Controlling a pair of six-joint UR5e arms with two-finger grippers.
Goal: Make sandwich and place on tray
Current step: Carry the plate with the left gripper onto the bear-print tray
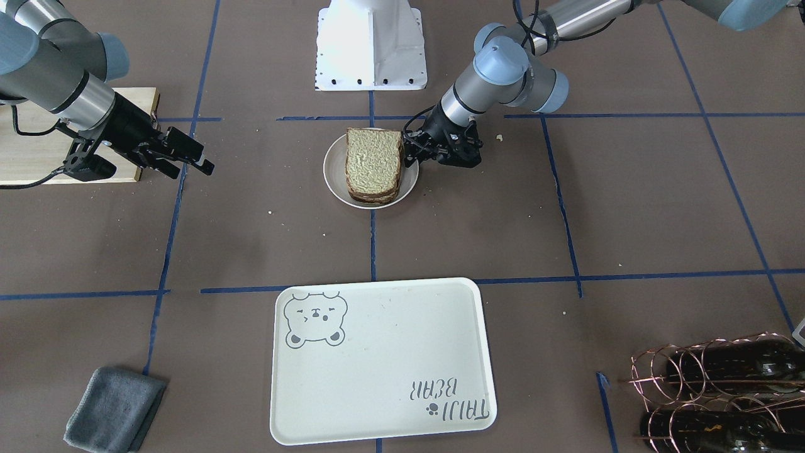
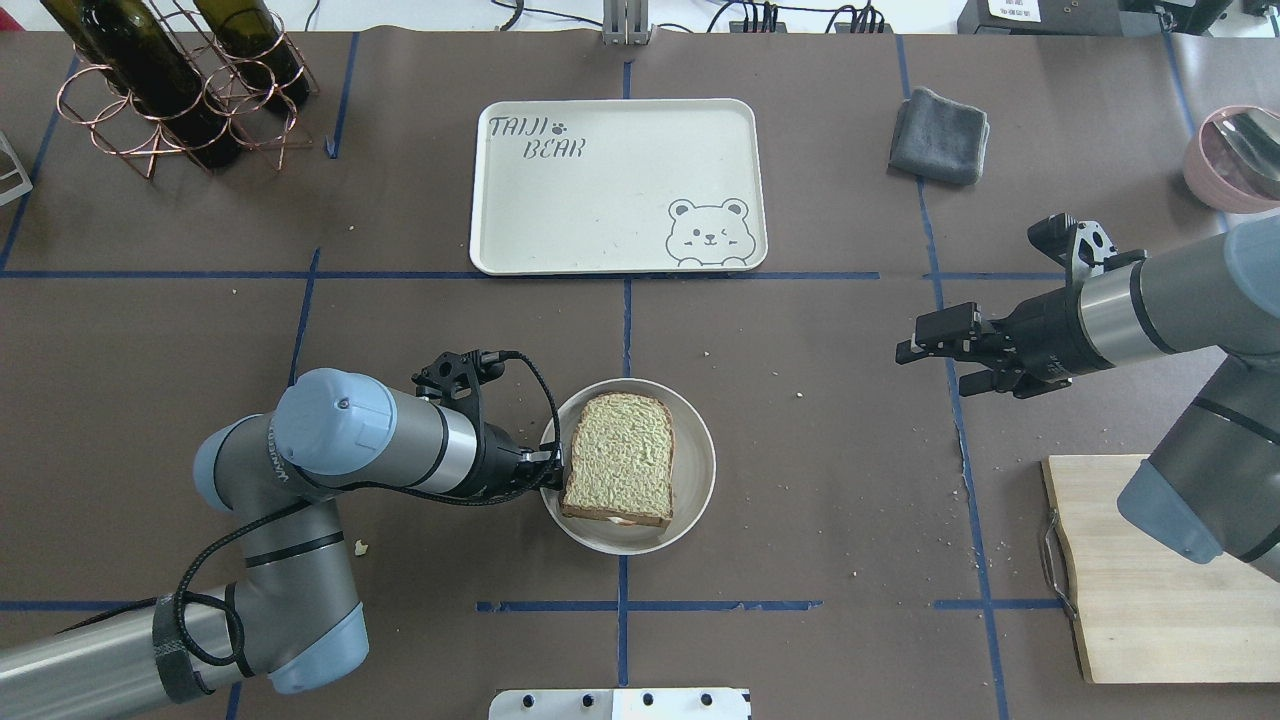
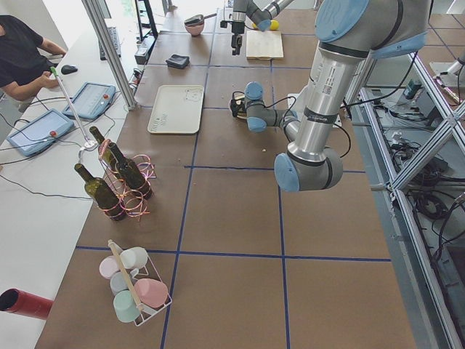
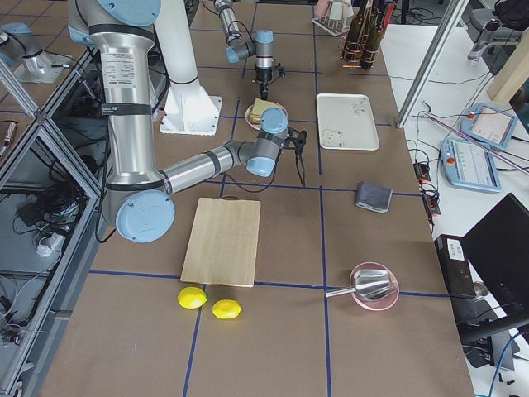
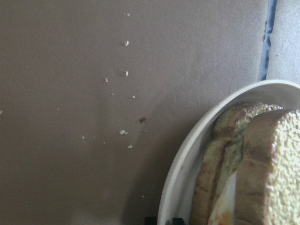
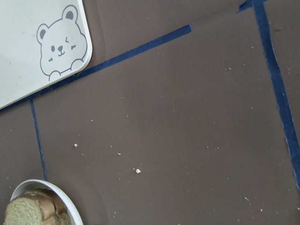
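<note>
The sandwich (image 2: 620, 458), two brown-crusted bread slices with a white fried egg (image 5: 226, 206) between them, lies on a round pale plate (image 2: 700, 470) near the robot's base. My left gripper (image 2: 551, 470) is at the plate's left rim, its jaws closed over the rim; the wrist view shows the fingertips (image 5: 150, 220) on either side of it. My right gripper (image 2: 925, 350) is open and empty, hovering above the table well right of the plate. The cream bear tray (image 2: 620, 185) lies bare beyond the plate.
A wooden cutting board (image 2: 1150, 570) lies under the right arm. A grey cloth (image 2: 940, 135) lies right of the tray. A copper rack of wine bottles (image 2: 170, 90) stands at the far left. A pink bowl (image 2: 1235, 160) is far right. Crumbs dot the table.
</note>
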